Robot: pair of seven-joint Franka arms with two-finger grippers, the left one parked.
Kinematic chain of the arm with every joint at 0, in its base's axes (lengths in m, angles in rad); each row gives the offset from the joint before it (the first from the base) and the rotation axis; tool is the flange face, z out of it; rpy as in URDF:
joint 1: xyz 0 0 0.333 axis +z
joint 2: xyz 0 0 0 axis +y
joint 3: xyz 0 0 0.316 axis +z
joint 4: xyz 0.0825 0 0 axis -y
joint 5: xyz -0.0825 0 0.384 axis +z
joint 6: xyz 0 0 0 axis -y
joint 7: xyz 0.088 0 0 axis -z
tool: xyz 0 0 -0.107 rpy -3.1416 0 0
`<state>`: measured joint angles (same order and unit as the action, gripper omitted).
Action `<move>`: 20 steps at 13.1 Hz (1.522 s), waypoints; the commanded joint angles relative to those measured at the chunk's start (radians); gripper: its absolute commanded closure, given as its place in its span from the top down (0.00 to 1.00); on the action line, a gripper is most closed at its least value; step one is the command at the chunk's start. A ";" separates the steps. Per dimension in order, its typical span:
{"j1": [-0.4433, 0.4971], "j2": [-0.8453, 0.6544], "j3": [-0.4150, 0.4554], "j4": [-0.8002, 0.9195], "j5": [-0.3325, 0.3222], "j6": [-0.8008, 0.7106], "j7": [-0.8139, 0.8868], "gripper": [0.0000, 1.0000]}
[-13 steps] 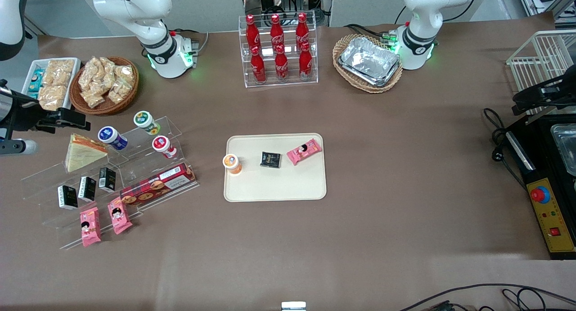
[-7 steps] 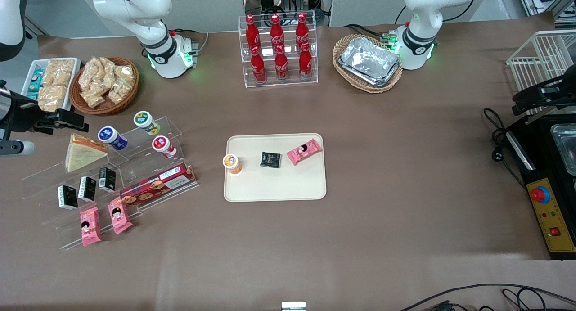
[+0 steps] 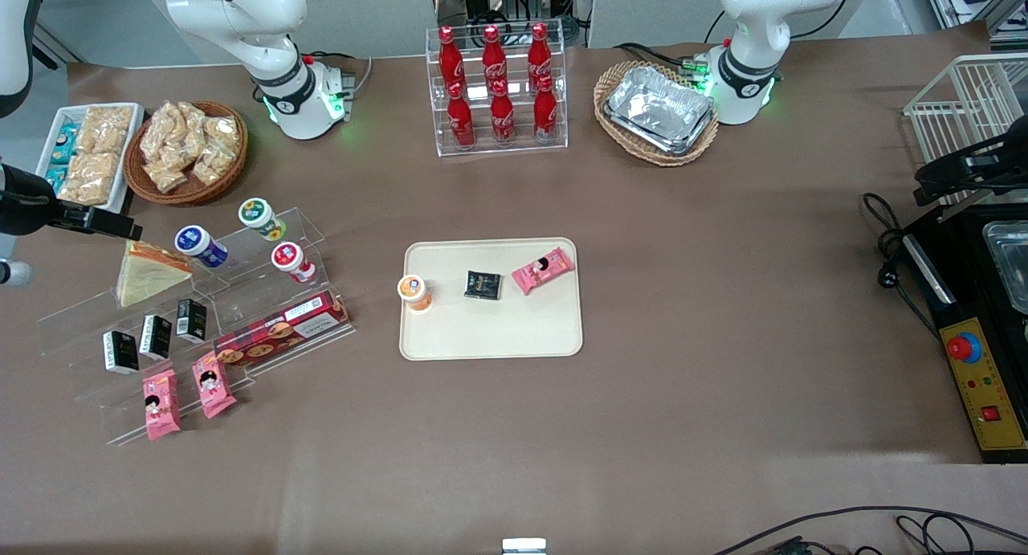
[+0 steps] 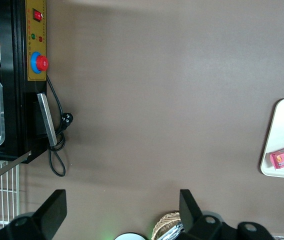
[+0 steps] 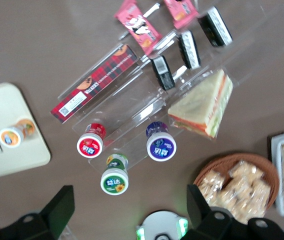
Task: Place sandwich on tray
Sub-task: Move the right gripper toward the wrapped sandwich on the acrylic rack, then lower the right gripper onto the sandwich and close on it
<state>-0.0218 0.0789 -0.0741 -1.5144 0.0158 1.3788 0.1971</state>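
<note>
My fingers [image 5: 127, 215] are spread wide with nothing between them, hanging well above the clear acrylic display steps [image 5: 147, 95] at the working arm's end of the worktop [image 3: 723, 298]. The sandwich [image 5: 202, 106] lies below and off to one side of my fingers, on an upper step just beside the blue-lidded cup [image 5: 160, 145]; from the front I see the sandwich [image 3: 148, 272] near my fingers [image 3: 120, 226] but not touched.

The step in hand, as I judge it, is the approach. I should centre over the wedge, turn so my fingers close across its two flat bread faces or its long edges, not its point, and come down without knocking the cup. The wrap looks slick and the bread soft, so a gentle squeeze should do.

The wedge is pale cream with orange-red layers at the cut edge. The tray [image 3: 490, 330] is flat, cream-beige and low-rimmed, well apart from my fingers, with bare room nearer the front camera than the orange-lidded cup [image 3: 414, 291], dark packet [image 3: 483, 285] and pink snack packet [image 3: 543, 270].
</note>
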 commanded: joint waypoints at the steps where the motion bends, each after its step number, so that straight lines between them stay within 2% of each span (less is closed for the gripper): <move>1: 0.019 -0.019 0.000 -0.013 -0.016 -0.030 0.300 1.00; 4: 0.019 -0.021 -0.045 -0.015 -0.014 -0.034 0.338 1.00; 8: 0.020 -0.046 -0.102 -0.067 -0.016 0.008 0.266 1.00; 10: 0.020 -0.123 -0.110 -0.207 -0.019 0.119 0.237 1.00; 13: 0.019 -0.220 -0.116 -0.406 -0.062 0.299 0.193 1.00; 17: 0.020 -0.231 -0.193 -0.501 -0.070 0.411 0.076 1.00; 20: 0.020 -0.234 -0.220 -0.585 -0.070 0.517 0.064 1.00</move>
<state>-0.0099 -0.1175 -0.2711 -1.9995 -0.0319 1.7951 0.2749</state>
